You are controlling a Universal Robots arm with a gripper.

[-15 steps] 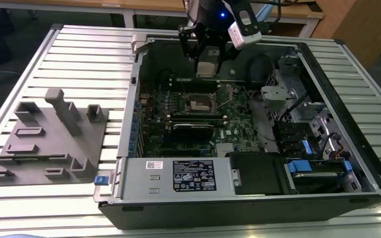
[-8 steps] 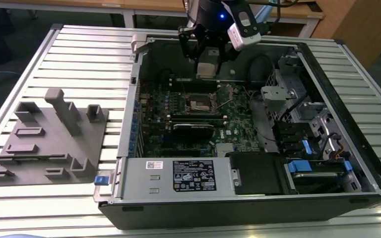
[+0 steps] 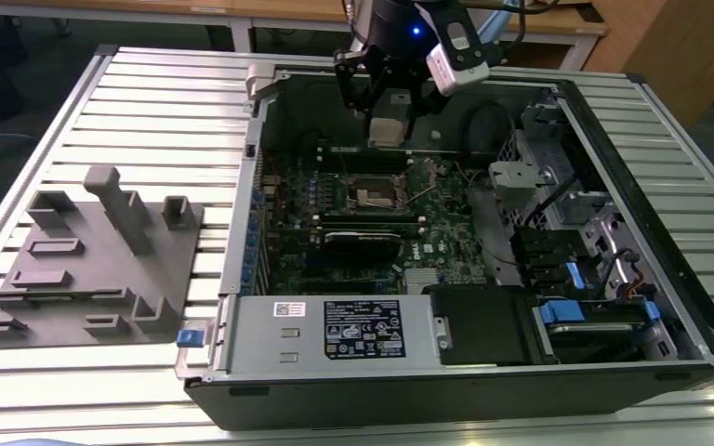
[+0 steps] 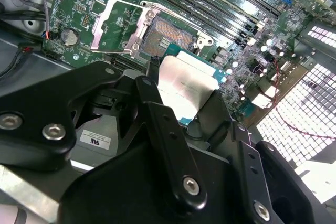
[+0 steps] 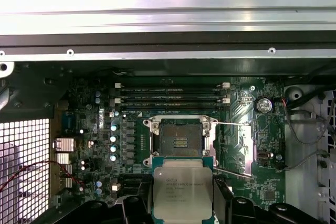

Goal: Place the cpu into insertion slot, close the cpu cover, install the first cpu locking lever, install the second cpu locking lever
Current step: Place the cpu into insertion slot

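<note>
1. Leftmost in the exterior view, a grey fixture block (image 3: 90,255) lies on the slatted worktop (image 3: 159,102), beside the open computer case (image 3: 456,395).
2. Mid-frame, the insertion slot (image 3: 379,193) sits uncovered on the green board. Its detail is too small to make out there.
3. In the second wrist view, the cpu cover (image 4: 101,24) stands swung open beside the slot.
4. Upper centre of the exterior view, the hand (image 3: 389,130) hangs above the board, with the arm cut off by the top edge.
5. In the first wrist view, its fingers (image 5: 223,203) clamp the cpu (image 5: 182,187) from two sides. The chip is near the slot but not in it, and the frame edge crops it.
</note>
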